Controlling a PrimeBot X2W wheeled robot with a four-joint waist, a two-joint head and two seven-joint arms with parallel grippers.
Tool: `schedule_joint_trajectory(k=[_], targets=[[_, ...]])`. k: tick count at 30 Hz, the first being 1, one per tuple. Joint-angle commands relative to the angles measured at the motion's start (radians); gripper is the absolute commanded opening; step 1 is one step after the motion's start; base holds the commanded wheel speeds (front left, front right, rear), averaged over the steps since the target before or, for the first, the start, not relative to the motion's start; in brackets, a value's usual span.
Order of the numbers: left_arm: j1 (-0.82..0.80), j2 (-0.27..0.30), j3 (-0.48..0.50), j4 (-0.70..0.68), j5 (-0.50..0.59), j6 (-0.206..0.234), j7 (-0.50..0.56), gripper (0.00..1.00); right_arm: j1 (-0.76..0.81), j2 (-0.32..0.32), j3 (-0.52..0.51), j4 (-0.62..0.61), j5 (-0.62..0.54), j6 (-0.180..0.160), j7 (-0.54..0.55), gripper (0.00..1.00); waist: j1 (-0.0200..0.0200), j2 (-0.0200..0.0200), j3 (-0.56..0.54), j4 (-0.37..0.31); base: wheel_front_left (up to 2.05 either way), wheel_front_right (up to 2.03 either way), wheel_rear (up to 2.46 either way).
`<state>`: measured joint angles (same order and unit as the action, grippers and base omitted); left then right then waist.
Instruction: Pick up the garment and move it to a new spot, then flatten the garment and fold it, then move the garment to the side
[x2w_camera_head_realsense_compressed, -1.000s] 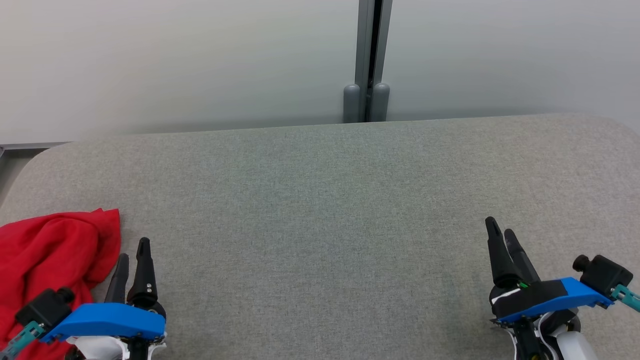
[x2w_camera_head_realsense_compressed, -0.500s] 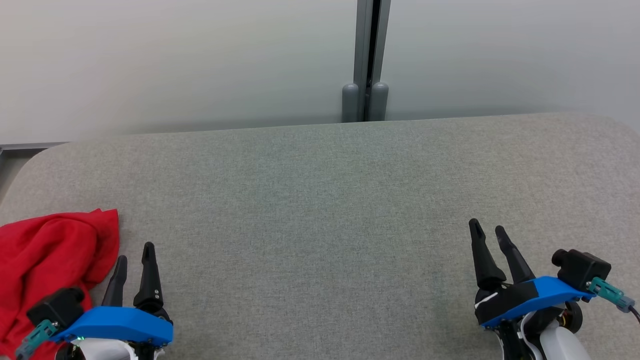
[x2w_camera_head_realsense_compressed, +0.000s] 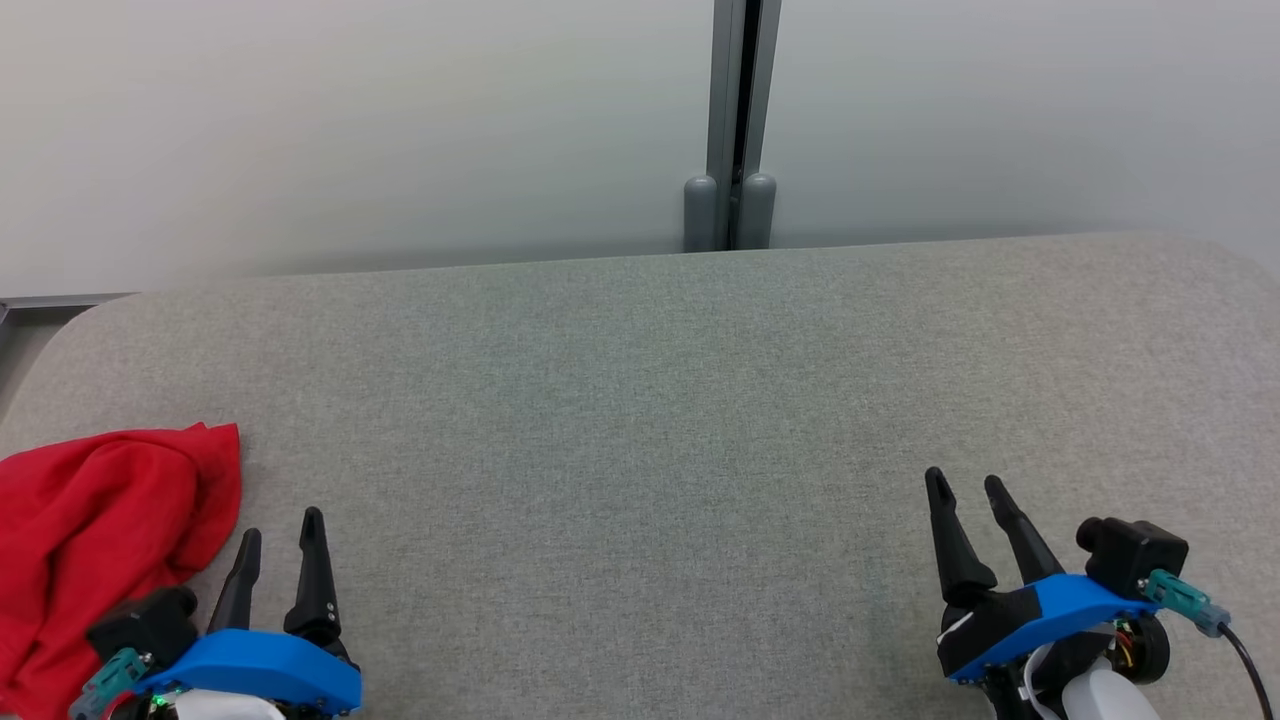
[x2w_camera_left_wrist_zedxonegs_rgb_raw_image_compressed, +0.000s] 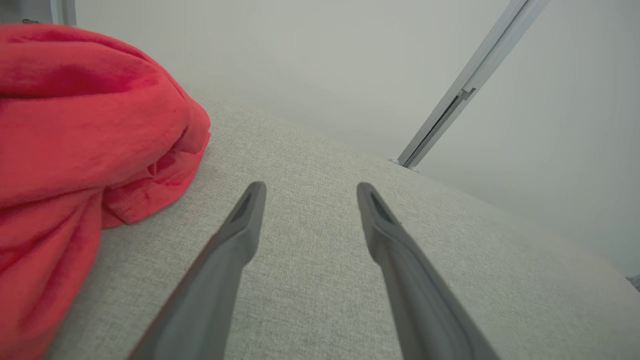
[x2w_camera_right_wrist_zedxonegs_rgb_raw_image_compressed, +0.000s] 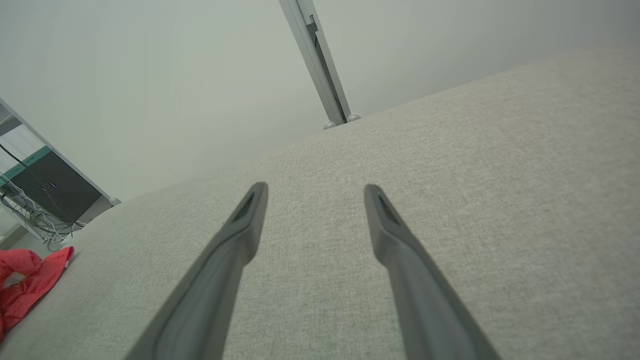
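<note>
- The red garment (x2w_camera_head_realsense_compressed: 90, 520), at 8 o'clock in the head view, runs off the left and bottom edges. Its lower part is hidden behind the blue mount of the left gripper (x2w_camera_head_realsense_compressed: 281, 525).
- In the left wrist view the red garment is cut by the left edge, so its outline cannot be told.
- At 5 o'clock in the head view, the wrist behind the right gripper (x2w_camera_head_realsense_compressed: 964, 480) is cut by the bottom edge.
- At 9 o'clock in the right wrist view, a dark box (x2w_camera_right_wrist_zedxonegs_rgb_raw_image_compressed: 55, 192) with cables is too small to identify.
</note>
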<state>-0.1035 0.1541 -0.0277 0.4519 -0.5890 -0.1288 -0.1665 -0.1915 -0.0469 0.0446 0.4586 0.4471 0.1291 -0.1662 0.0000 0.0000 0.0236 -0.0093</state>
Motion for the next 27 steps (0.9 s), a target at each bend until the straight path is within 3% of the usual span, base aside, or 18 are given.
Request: schedule_joint_trajectory(k=[1,15,27], targets=[[-0.009,0.003,-0.004,0.001,0.033,-0.002,-0.01,1.0,-0.013,-0.005,0.004,0.002,-0.034,0.002,-0.01,1.0,0.0,0.0,-0.001,0.0,0.0,0.0,0.0],[-0.027,0.008,-0.02,0.03,0.196,-0.003,-0.042,1.0,-0.031,-0.005,0.002,0.039,-0.19,0.002,-0.042,1.0,0.0,0.0,0.0,0.002,0.0,0.0,0.0],[-0.021,-0.008,0.024,0.043,0.312,-0.003,-0.068,1.0,-0.04,-0.005,-0.027,0.075,-0.319,0.002,-0.068,1.0,0.0,0.0,-0.004,0.006,0.0,0.0,0.0]])
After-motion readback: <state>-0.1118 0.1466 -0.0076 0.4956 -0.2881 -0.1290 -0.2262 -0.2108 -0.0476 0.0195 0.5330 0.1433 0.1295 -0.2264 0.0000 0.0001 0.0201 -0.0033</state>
